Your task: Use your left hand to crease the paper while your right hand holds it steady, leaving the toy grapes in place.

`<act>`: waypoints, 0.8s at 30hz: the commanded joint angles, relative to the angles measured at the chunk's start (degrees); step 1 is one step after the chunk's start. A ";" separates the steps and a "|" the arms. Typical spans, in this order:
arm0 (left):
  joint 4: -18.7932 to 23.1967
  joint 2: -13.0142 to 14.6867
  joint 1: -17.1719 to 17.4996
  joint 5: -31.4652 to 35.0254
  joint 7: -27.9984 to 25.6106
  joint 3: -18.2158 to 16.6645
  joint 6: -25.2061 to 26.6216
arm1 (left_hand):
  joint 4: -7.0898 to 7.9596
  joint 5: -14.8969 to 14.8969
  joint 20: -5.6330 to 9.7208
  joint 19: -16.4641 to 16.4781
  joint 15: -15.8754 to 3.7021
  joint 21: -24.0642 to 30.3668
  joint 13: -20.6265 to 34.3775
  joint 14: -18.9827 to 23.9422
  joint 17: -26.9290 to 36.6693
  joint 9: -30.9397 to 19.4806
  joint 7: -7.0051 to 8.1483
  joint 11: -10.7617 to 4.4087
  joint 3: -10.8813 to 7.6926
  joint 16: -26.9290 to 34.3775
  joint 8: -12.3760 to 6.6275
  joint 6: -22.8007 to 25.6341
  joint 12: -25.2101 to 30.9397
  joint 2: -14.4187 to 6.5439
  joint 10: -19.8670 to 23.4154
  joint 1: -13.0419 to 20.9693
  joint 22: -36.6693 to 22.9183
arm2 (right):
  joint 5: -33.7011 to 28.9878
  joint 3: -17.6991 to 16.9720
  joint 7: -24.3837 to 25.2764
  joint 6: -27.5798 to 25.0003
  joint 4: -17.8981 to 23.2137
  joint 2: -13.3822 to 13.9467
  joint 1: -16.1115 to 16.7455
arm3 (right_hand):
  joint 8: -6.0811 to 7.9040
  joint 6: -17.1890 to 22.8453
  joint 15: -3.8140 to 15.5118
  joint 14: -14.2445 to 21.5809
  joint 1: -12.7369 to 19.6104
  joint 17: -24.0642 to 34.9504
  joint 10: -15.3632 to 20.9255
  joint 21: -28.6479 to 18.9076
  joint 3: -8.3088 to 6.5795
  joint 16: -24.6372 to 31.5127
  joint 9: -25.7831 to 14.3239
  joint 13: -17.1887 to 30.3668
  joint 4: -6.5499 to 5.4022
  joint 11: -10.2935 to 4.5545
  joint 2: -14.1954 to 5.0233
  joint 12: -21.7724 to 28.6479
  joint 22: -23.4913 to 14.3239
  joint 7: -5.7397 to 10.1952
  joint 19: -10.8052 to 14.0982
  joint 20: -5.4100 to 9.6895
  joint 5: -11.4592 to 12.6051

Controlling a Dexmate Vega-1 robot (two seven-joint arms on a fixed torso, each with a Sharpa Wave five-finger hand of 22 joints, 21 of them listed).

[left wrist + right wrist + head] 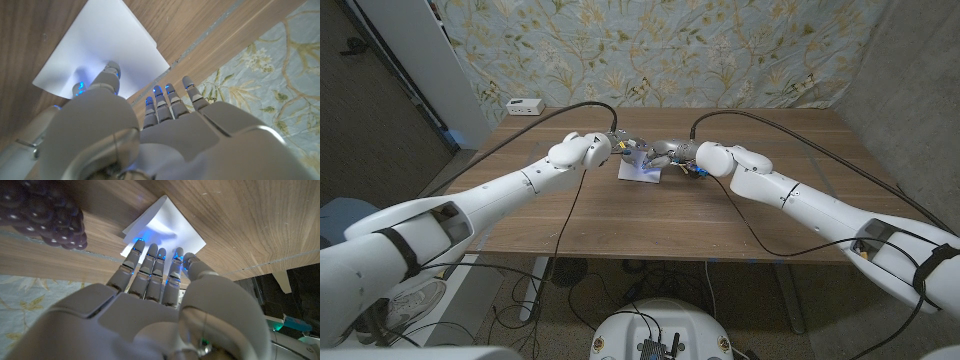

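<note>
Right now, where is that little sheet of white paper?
In the head view the paper lies on the far middle of the wooden table, between the left hand and the right hand, whose fingertips rest on it.

No text, label, brand, number or sign is readable on anything shown in these three views.

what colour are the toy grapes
Dark purple toy grapes, clearest in the right wrist view.
</note>
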State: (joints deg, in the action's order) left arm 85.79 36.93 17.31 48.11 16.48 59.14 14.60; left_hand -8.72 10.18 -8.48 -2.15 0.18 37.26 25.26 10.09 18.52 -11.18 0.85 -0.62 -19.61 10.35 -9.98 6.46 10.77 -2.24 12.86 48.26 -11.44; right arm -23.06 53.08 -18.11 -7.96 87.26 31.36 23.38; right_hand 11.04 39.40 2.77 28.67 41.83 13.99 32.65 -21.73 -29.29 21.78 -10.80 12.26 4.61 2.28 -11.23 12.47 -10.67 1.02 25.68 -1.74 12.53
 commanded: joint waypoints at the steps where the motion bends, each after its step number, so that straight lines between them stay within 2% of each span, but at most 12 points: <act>1: 0.01 1.04 3.96 1.31 -11.62 -3.93 -5.38 | -0.12 0.39 1.10 3.78 -2.09 0.94 -0.91 1.98 -1.94 0.19 2.89 -2.51 0.32 1.32 -2.03 4.37 1.63 -0.31 2.68 1.17 0.29 | 0.45 1.44 -2.50 -0.34 -2.72 -1.15 -2.44 | 0.27 0.62 1.43 0.54 -0.31 0.20 0.51 0.07 -0.36 0.37 -0.09 0.02 -0.38 0.03 0.06 0.33 -0.02 -0.18 0.45 -0.27 0.42; 3: -0.64 1.23 4.63 -0.88 -14.28 -5.27 -8.14 | -0.14 0.27 2.41 7.02 -4.90 1.82 -2.12 6.02 -3.68 0.18 4.29 -4.73 -0.06 2.67 -3.46 10.44 3.03 -2.05 6.84 2.37 0.40 | 0.49 1.63 -2.75 -0.37 -3.03 -1.26 -2.72 | 0.29 0.70 1.35 0.59 -0.33 0.18 0.59 0.05 -0.41 0.36 -0.09 0.02 -0.37 0.07 0.09 0.35 -0.02 -0.17 0.50 -0.30 0.43; 4: -0.98 1.24 4.93 -1.98 -15.34 -5.89 -9.38 | 0.21 0.14 2.97 8.55 -5.98 2.29 -2.83 8.51 -4.50 0.12 5.48 -4.44 -0.28 3.37 -4.68 15.32 3.90 -3.20 9.84 2.33 0.41 | 0.51 1.71 -2.74 -0.30 -3.26 -1.35 -2.85 | 0.29 0.72 1.33 0.58 -0.35 0.20 0.70 0.04 -0.43 0.36 -0.09 0.02 -0.39 0.26 0.08 0.38 -0.02 -0.21 0.51 -0.31 0.43; 6: -1.66 1.33 5.27 -3.49 -17.09 -6.74 -11.77 | 0.34 0.04 3.88 11.29 -7.55 3.32 -3.91 12.82 -5.67 0.09 5.59 -5.21 -1.07 4.37 -5.99 21.60 5.25 -4.73 14.87 2.46 0.35 | 0.55 1.83 -2.74 -0.29 -3.57 -1.49 -3.05 | 0.28 0.74 1.33 0.58 -0.36 0.21 0.73 0.04 -0.45 0.36 -0.09 0.02 -0.40 0.30 0.09 0.39 -0.02 -0.25 0.51 -0.33 0.43; 8: -2.25 1.29 5.53 -5.20 -17.87 -7.54 -13.75 | 0.31 -0.08 4.77 13.11 -8.45 4.12 -4.79 16.00 -6.50 0.06 5.02 -5.43 -1.70 4.90 -7.09 26.89 5.99 -5.36 18.19 2.39 0.28 | 0.55 1.98 -2.81 -0.31 -3.82 -1.59 -3.26 | 0.27 0.76 1.32 0.61 -0.36 0.20 0.68 0.03 -0.52 0.34 -0.08 0.01 -0.38 0.10 0.12 0.35 -0.02 -0.26 0.54 -0.34 0.44; 10: -3.11 1.17 5.35 -6.93 -17.54 -8.08 -15.77 | 0.90 -0.06 5.51 15.04 -9.08 5.03 -5.61 19.79 -6.82 0.08 4.54 -5.62 -2.33 5.82 -7.87 31.39 6.61 -6.40 21.22 1.58 0.22 | 0.57 2.09 -2.85 -0.31 -4.04 -1.68 -3.43 | 0.25 0.77 1.28 0.59 -0.43 0.22 0.75 0.04 -0.50 0.34 -0.08 0.01 -0.40 0.30 0.18 0.36 -0.02 -0.27 0.52 -0.34 0.42; 12: -4.21 0.82 5.07 -9.42 -16.12 -8.71 -17.40 | 2.27 0.05 5.90 17.00 -8.88 6.05 -6.48 23.01 -7.02 0.12 2.82 -4.73 -2.68 6.46 -8.44 35.80 7.24 -7.29 24.49 -0.64 0.15 | 0.57 2.21 -2.97 -0.36 -4.19 -1.74 -3.62 | 0.24 0.81 1.22 0.61 -0.47 0.23 0.71 0.02 -0.51 0.34 -0.08 0.00 -0.40 0.55 0.23 0.32 -0.02 -0.31 0.59 -0.38 0.41; 13: -4.65 0.73 4.80 -10.30 -14.99 -8.83 -17.92 | 2.68 0.12 5.85 17.51 -8.62 6.34 -6.75 23.84 -7.09 0.14 2.56 -4.40 -2.91 6.56 -8.55 37.09 7.48 -7.54 25.68 -1.32 0.13 | 0.54 2.25 -2.94 -0.41 -4.21 -1.74 -3.67 | 0.23 0.78 1.19 0.64 -0.48 0.22 0.72 0.01 -0.54 0.34 -0.08 0.00 -0.39 0.37 0.25 0.32 -0.02 -0.37 0.62 -0.38 0.41; 15: -5.47 0.49 4.51 -11.45 -13.69 -9.04 -18.43 | 3.85 0.24 6.16 19.09 -8.41 7.18 -7.54 26.71 -7.26 0.30 1.11 -3.66 -3.05 7.06 -8.62 40.26 7.79 -7.33 28.12 -3.76 0.13 | 0.60 2.27 -2.92 -0.44 -4.23 -1.74 -3.74 | 0.21 0.78 1.19 0.64 -0.50 0.22 0.73 0.01 -0.56 0.32 -0.08 0.00 -0.38 0.35 0.27 0.31 -0.02 -0.35 0.61 -0.40 0.41; 19: -6.15 0.26 4.39 -12.93 -11.76 -9.39 -18.23 | 5.41 0.48 5.83 20.34 -6.99 7.84 -8.51 30.17 -7.48 0.45 -0.55 -1.70 -3.08 7.59 -8.25 43.16 7.98 -7.21 30.74 -7.13 0.20 | 0.51 2.36 -2.82 -0.74 -4.16 -1.69 -3.80 | 0.21 0.82 1.16 0.59 -0.56 0.20 0.60 0.01 -0.56 0.27 -0.08 0.00 -0.37 0.47 0.37 0.24 -0.02 -0.37 0.63 -0.40 0.39; 21: -5.94 0.36 4.40 -12.62 -11.53 -9.33 -17.83 | 5.69 0.54 5.45 20.93 -6.59 8.08 -8.72 30.77 -7.56 0.47 -1.28 -1.28 -3.09 7.61 -8.05 43.52 7.96 -7.10 31.19 -7.86 0.21 | 0.37 2.43 -2.65 -0.99 -4.16 -1.71 -3.77 | 0.06 0.50 1.08 0.32 -0.61 0.20 0.18 0.01 -0.53 0.15 -0.08 -0.01 -0.28 0.58 0.53 0.05 -0.02 -0.45 0.65 -0.41 0.36; 24: -5.89 0.28 4.34 -13.48 -10.11 -9.48 -17.51 | 6.16 0.68 5.18 23.06 -5.99 8.91 -9.20 32.25 -7.78 0.49 -1.59 -0.97 -3.13 7.63 -7.52 44.14 7.86 -6.75 32.12 -9.40 0.25 | 0.24 2.81 -3.48 -1.72 -4.33 -1.88 -4.16 | -0.38 -0.85 0.30 -2.89 -1.24 0.12 -1.87 0.85 0.33 -1.19 -0.08 -0.02 0.32 0.47 1.63 -0.74 0.02 -0.73 -1.29 -0.33 -0.03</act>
State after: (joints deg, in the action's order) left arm 81.36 37.51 21.66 38.77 3.60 51.12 -0.90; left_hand -3.17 10.23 -3.16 19.24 -4.10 45.44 16.27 41.06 10.76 -10.65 -0.51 -1.72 -22.63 17.46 -17.91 49.79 18.34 -9.16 44.11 39.93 -11.07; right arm -22.58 55.19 -20.75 -8.56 83.49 29.81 20.03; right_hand 10.95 39.23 2.68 27.64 40.89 13.98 32.16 -21.60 -29.42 21.41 -10.79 12.27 4.49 3.00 -10.28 12.31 -10.67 0.44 25.75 -2.11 12.74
